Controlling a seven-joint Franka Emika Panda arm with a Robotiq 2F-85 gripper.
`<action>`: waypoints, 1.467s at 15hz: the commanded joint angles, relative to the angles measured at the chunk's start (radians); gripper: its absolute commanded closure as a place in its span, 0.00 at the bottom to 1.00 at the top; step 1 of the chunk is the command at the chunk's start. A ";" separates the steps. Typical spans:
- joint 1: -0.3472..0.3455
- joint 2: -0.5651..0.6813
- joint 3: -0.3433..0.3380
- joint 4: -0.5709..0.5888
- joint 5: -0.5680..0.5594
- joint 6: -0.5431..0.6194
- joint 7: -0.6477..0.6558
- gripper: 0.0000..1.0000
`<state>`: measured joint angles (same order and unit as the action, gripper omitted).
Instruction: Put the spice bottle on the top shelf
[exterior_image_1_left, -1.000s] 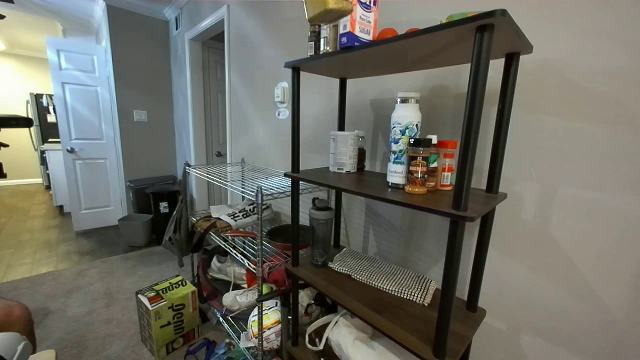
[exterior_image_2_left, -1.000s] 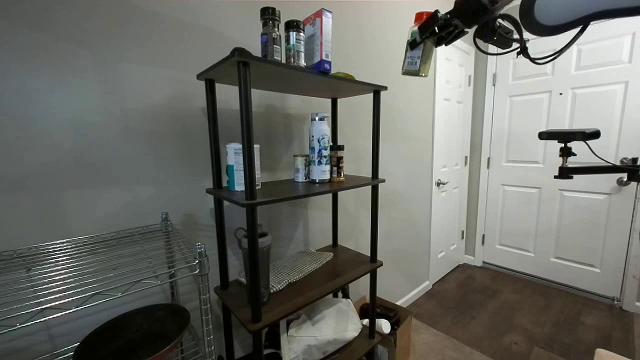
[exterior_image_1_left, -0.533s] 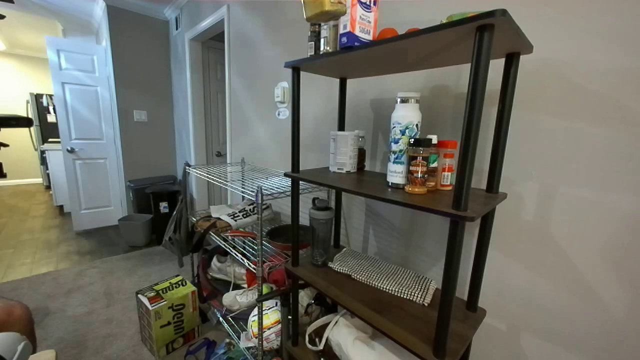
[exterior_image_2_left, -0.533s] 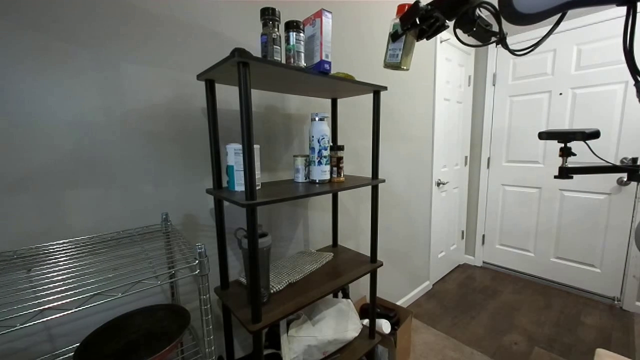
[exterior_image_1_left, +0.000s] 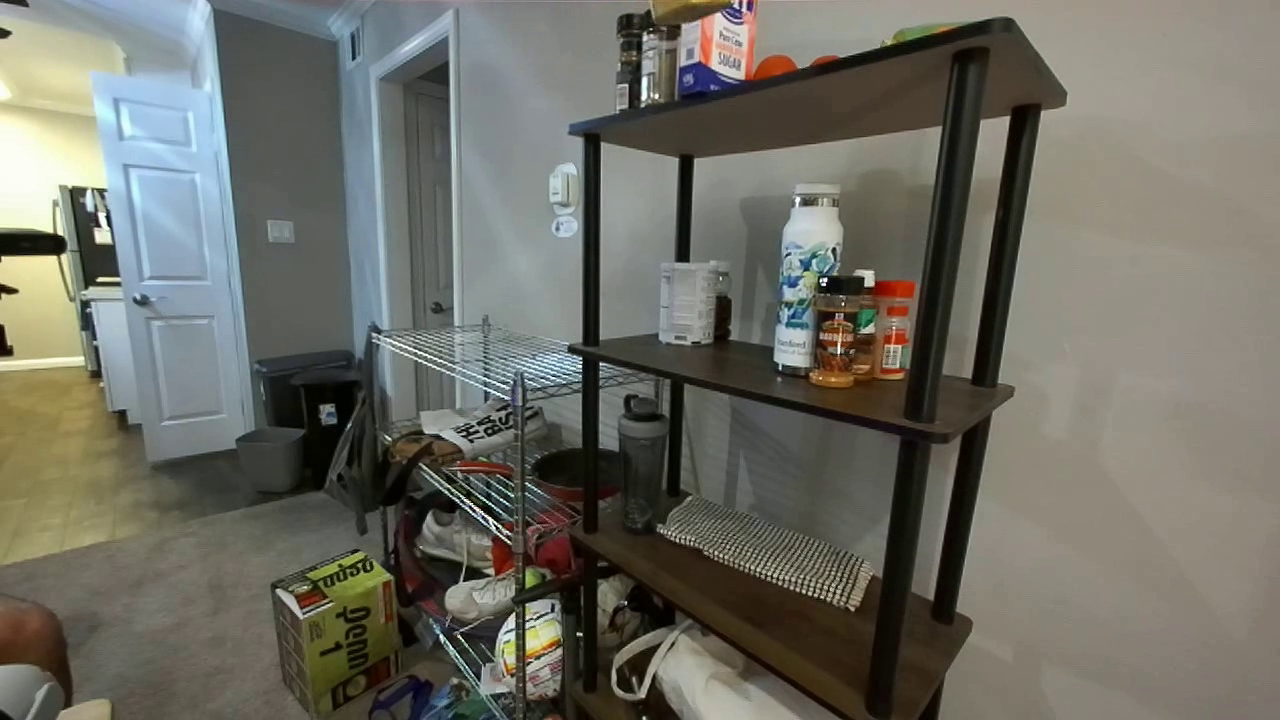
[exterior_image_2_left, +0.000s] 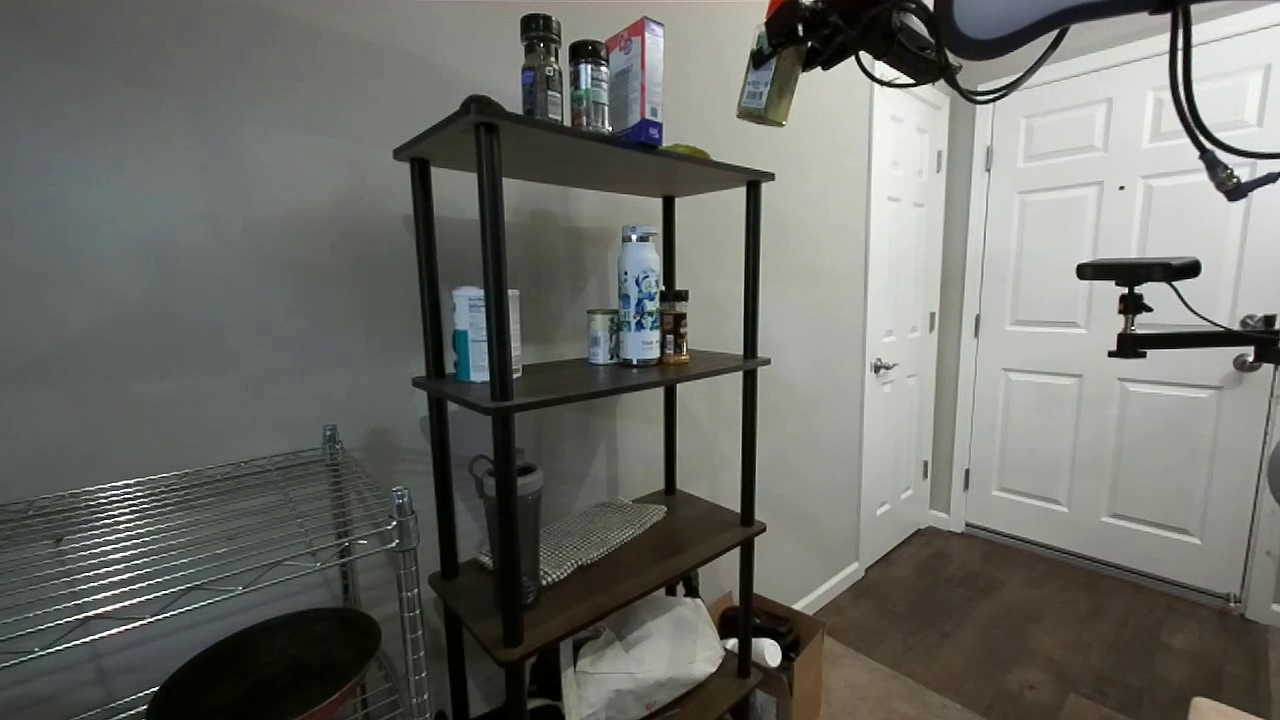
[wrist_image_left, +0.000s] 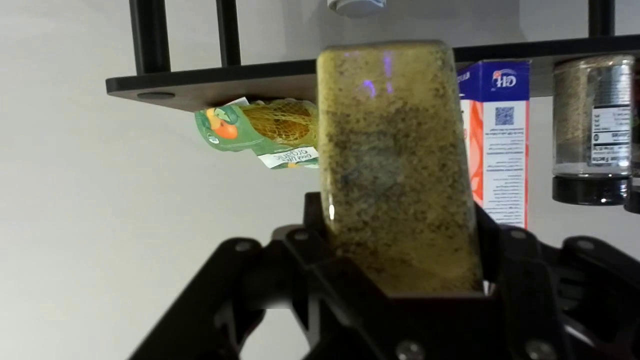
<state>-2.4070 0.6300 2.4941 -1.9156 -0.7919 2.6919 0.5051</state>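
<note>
The gripper (wrist_image_left: 400, 235) holds the bottle (wrist_image_left: 392, 150): fingers (wrist_image_left: 313, 212) on 2 opposite sides, snug. Grip sits high on the body, leaving the base free, presumably so it can land first. Bottle is in the air, tilted, base pointing down and toward the shelf (exterior_image_2_left: 590, 165). It looks short of the front edge and seems to touch nothing but the gripper; exact gap can't be told.

Wrist view is upside down. There the bottle shows between the bag (wrist_image_left: 280, 127) and the carton (wrist_image_left: 502, 160), so I take that stretch of shelf as the aim. What lies straight behind the bottle is hidden.

Carton upright; 2 jars (exterior_image_2_left: 541, 75) upright near it, side by side. Pantry row, probably why the bottle is meant for this level. Bag lies low and lumpy; a base set on it would likely rock.

Judgement: carry mostly done, placing not begun. Next: forward over the edge, straighten, lower, let go only once the base sits flat. Risk: base catching the shelf's edge, or a knock to the carton.
</note>
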 joint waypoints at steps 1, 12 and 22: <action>0.015 -0.110 -0.039 0.085 0.030 0.054 0.041 0.61; 0.134 -0.267 -0.167 0.227 0.078 0.032 0.006 0.61; 0.227 -0.292 -0.255 0.290 0.117 0.016 -0.011 0.61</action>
<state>-2.2128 0.3435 2.2580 -1.6616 -0.7088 2.7167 0.5275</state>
